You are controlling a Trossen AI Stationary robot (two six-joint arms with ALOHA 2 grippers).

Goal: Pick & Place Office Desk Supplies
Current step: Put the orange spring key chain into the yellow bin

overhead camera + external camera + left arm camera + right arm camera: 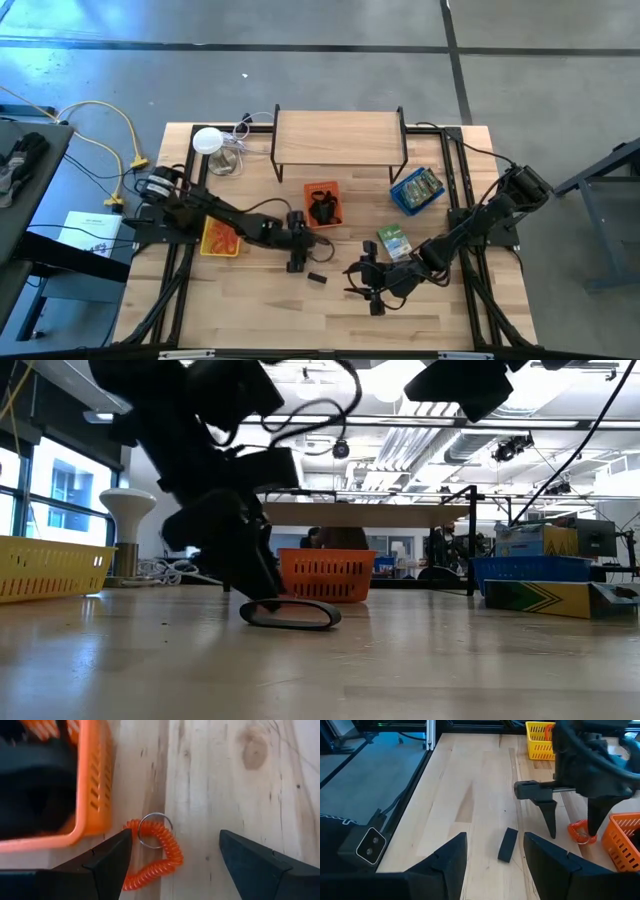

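Left gripper [172, 857] released, fingers wide, straddling orange coil with ring [156, 851] on table [250, 795] beside orange tray [92, 785]. Right gripper [492, 857] parted, holding nothing, near black clip [508, 844].

orange coil keyring [159, 851] flat beside orange tray; black clip [508, 844] lying nearby.

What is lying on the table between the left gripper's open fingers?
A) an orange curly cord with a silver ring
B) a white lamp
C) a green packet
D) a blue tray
A: the left wrist view shows the orange curly cord with its silver ring beside the orange tray, between the left gripper's open fingers.
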